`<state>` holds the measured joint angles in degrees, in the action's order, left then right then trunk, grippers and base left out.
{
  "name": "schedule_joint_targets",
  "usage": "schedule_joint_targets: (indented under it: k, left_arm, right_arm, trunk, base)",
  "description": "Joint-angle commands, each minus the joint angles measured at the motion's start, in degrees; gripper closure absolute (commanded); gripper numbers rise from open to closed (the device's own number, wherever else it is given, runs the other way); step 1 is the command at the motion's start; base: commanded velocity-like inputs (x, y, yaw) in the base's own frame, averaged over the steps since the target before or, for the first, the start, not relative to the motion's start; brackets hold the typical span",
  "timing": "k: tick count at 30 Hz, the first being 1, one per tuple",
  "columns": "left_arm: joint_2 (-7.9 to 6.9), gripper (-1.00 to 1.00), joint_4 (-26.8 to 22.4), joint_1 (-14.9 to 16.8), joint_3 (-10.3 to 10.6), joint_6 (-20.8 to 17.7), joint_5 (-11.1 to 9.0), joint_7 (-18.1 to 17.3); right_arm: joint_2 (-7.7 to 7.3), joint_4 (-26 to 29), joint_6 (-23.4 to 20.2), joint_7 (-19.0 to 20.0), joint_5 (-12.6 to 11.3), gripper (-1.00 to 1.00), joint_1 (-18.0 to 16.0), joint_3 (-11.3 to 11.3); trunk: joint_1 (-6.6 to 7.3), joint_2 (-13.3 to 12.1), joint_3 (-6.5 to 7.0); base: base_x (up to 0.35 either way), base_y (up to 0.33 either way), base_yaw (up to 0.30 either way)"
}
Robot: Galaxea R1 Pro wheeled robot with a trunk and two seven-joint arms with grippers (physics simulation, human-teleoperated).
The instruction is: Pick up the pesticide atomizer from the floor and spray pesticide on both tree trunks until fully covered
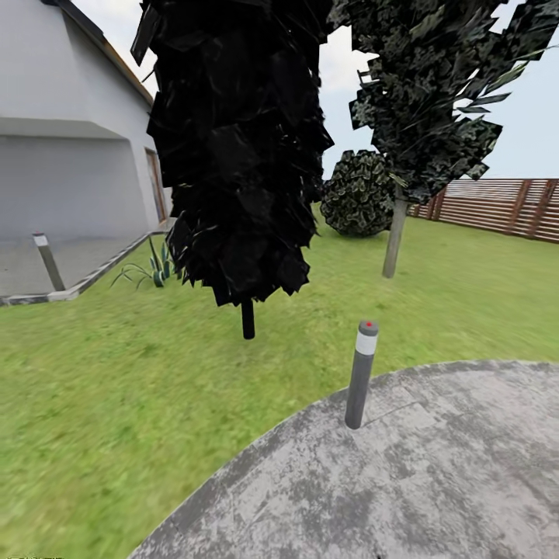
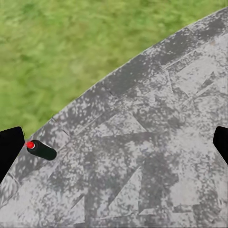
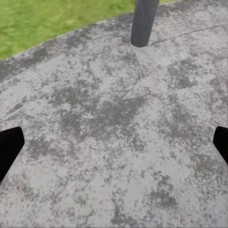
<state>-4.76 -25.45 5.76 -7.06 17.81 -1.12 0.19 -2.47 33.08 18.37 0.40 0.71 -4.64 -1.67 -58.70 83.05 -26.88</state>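
The pesticide atomizer (image 2: 41, 150) stands upright on the grey floor (image 2: 142, 156) near the grass edge, just beside one fingertip of the wide-spread, empty left claw (image 2: 114, 145); the right claw (image 3: 114, 145) likewise gapes empty.

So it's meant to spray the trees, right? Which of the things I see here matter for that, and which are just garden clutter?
For the job:
- pesticide atomizer, standing on the floor
- tree with the pale trunk

Just there:
- grey bollard lamp
- dark columnar tree
- round bush
- fence
- house
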Motion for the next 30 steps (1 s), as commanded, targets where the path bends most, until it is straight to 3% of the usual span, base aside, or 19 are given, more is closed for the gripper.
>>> schedule_joint_targets:
  k: [1,21,30]
  left_arm:
    - [0.01,-1.0,0.0,0.0,-0.7,0.2,-0.1,0.0]
    - [0.01,-1.0,0.0,0.1,-1.4,0.2,-0.1,0.0]
    - [0.01,-1.0,0.0,0.1,-1.4,0.3,-0.1,0.0]
  right_arm:
    - [0.01,0.0,0.2,0.0,0.1,-1.0,0.0,-0.1]
    - [0.01,0.0,0.2,0.0,0.1,-1.0,0.0,-0.1]
    - [0.01,0.0,0.2,0.0,0.1,-1.0,0.0,-0.1]
  trunk:
    - [-0.03,0.0,-0.06]
    - [-0.03,0.0,-0.06]
    - [-0.03,0.0,-0.06]
  base:
    - [0.285,-0.21,0.276]
    - [0.286,-0.208,0.276]
    - [0.33,-0.049,0.276]
